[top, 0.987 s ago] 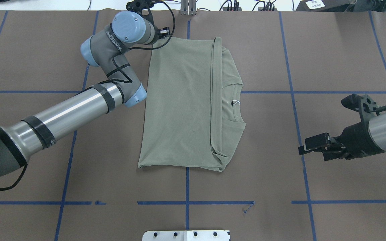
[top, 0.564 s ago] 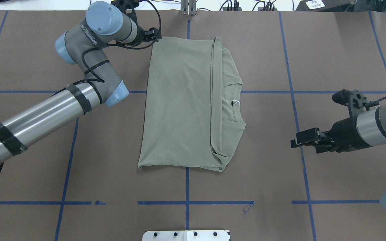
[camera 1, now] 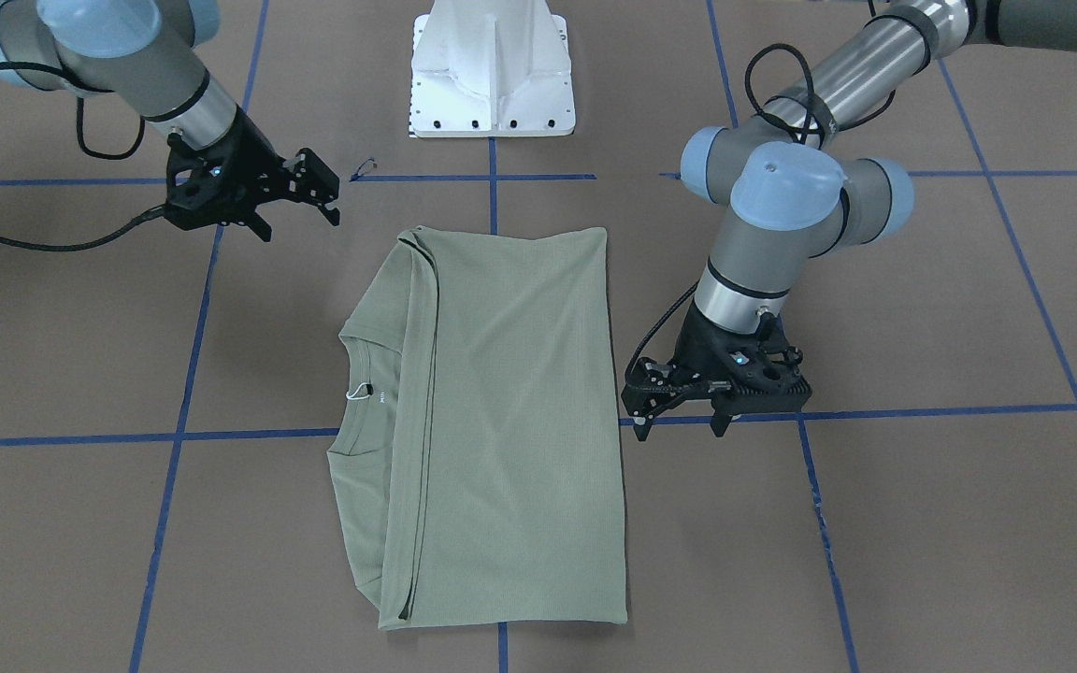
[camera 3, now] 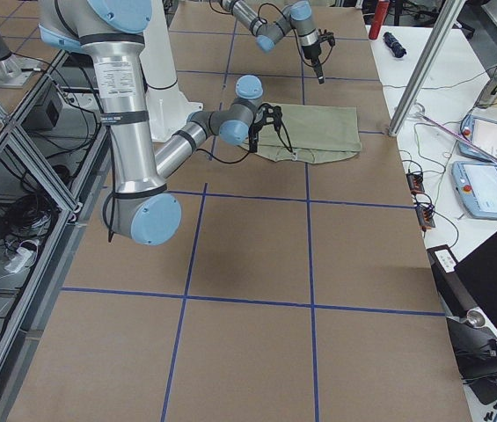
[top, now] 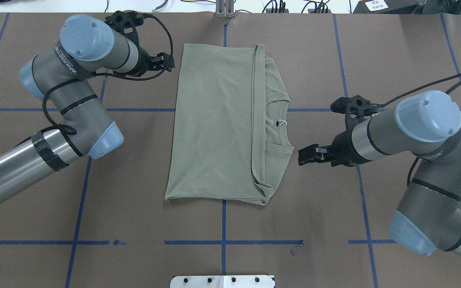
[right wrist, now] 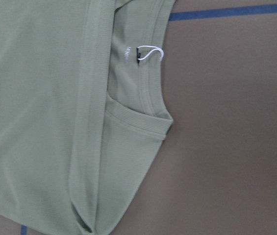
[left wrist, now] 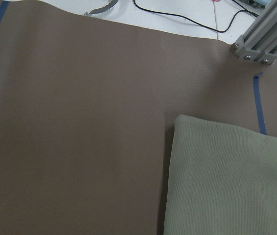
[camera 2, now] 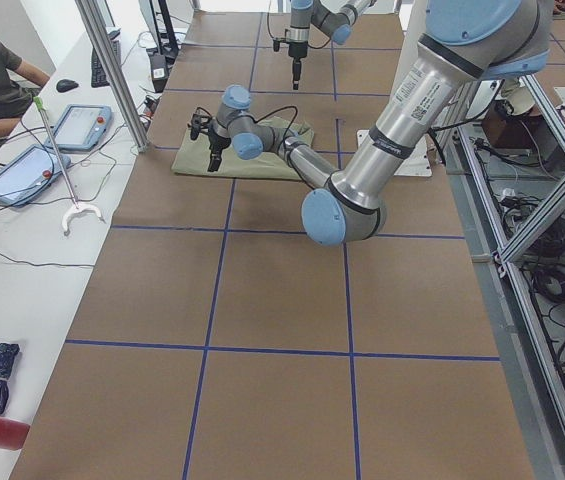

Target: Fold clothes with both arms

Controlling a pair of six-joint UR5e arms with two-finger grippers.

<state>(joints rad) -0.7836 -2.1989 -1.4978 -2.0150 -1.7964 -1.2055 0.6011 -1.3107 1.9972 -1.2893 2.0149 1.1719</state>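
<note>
- Shirt (top: 214,120) is lying flat on the bench (top: 134,224), already folded into a long panel. It sits right between the two pincers, with its collar (right wrist: 150,85) end on the right pincer's side.
- Left pincer (camera 1: 681,428) is spread wide and holding nothing, just off the shirt's plain long edge and pointing down.
- Right pincer (camera 1: 328,198) is also spread and empty, near the collar-side edge but not touching it.
- My worry is the layers. If either pincer bites only the top sheet, I'd expect the fold underneath to peel open or drag.
- Uneven lifting between the two arms would probably skew the panel, since the knit looks soft and floppy.
- The loose flap at the corner by the right pincer could bunch up if it gets caught.
- The white tag loop (right wrist: 148,53) might snag on a finger.
- Hard to tell:

  - where the sleeves are, since they're tucked out of sight
  - what the tiny print by the tag says
  - anything about the fingers from the wrist views, which don't show them
</note>
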